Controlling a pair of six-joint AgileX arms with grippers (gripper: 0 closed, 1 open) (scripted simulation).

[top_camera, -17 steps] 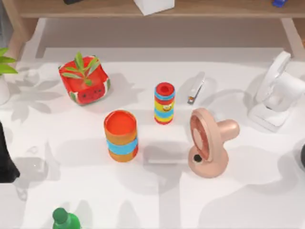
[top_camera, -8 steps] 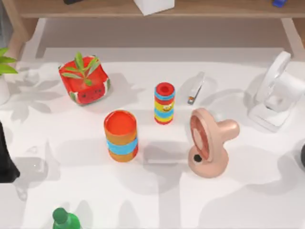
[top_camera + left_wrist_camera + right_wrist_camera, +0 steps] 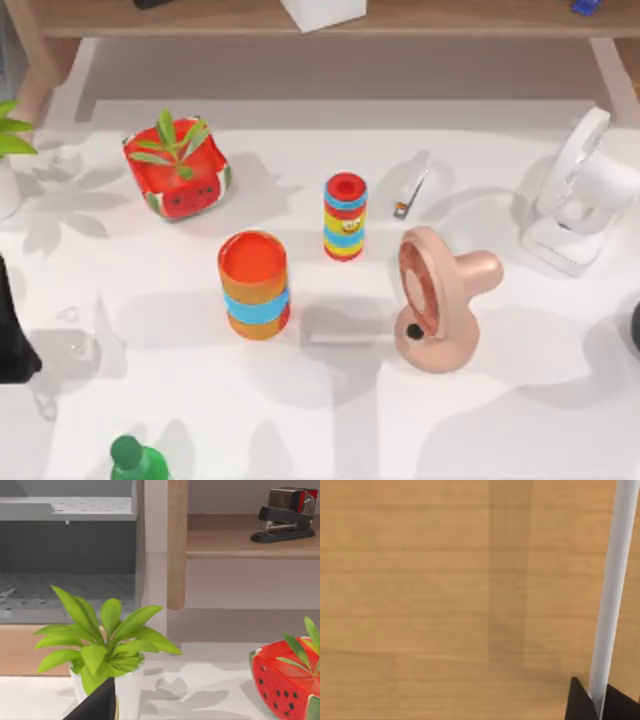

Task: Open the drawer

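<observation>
A leafy potted plant (image 3: 102, 650) stands before a wooden shelf (image 3: 250, 542) — stapler (image 3: 285, 515) on it.

The green bottle (image 3: 135, 460) and potted plant (image 3: 8, 160) are cut off by edges.

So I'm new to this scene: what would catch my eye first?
Probably the bright colours mid-table: a red watermelon planter at the back left, a striped orange cup and a slimmer striped tube in the centre. Right of them stands a pink fan; the right gripper straddles a white bar against wood.
</observation>
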